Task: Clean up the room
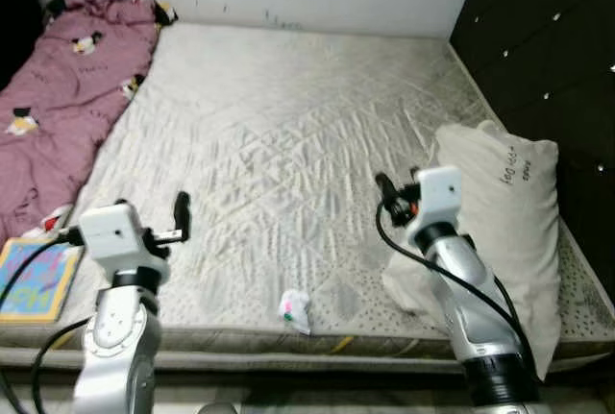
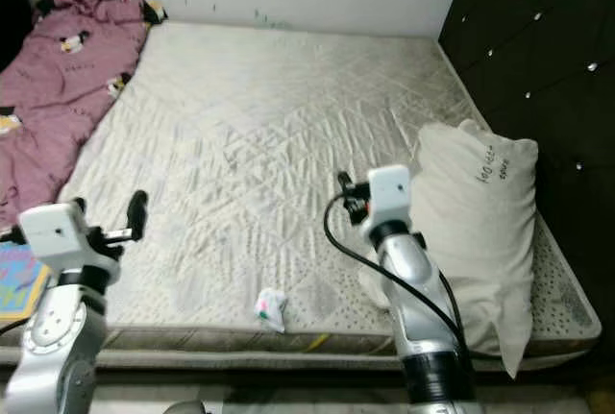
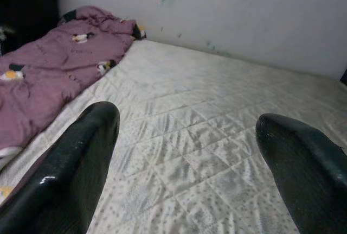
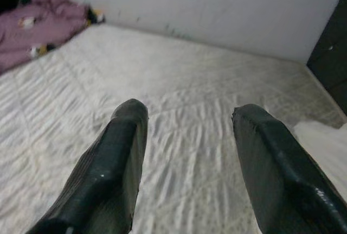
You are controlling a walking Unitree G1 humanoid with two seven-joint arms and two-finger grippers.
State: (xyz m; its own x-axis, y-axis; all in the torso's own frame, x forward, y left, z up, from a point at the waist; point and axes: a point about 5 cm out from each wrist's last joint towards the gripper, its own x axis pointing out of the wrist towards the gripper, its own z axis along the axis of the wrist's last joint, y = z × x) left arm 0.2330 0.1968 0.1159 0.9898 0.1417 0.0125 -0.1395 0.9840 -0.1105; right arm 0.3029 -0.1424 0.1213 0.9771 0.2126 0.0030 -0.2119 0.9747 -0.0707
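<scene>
From the left eye view, the bed lies bare ahead, its quilted mattress running up to the wall at 12 o'clock. A small crumpled wrapper sits alone near the front edge at 6 o'clock, between the two arms. The white pillow slumps at 3 o'clock against the dark headboard, and the pink blanket is bunched along the 10 o'clock side, with a colourful book by the bed's edge at 8 o'clock. The left hand and right hand both hover over the mattress, holding nothing.

The right eye view gives the same layout; the wrapper is well apart from either hand.

In the left wrist view, the left hand's fingers stand wide apart over the quilting, pointing toward the blanket's far end.

In the right wrist view, the right hand's fingers are likewise spread, with a corner of the pillow at the frame's edge.

The wrapper looks feather-light and crinkly; I judge it wants a gentle pinch across its bunched middle, since it could skid on the fabric. The pillow is soft and bulky, best gripped at a corner or seam. The blanket is limp and will drape and drag, so a gathered fold makes the surest hold.
</scene>
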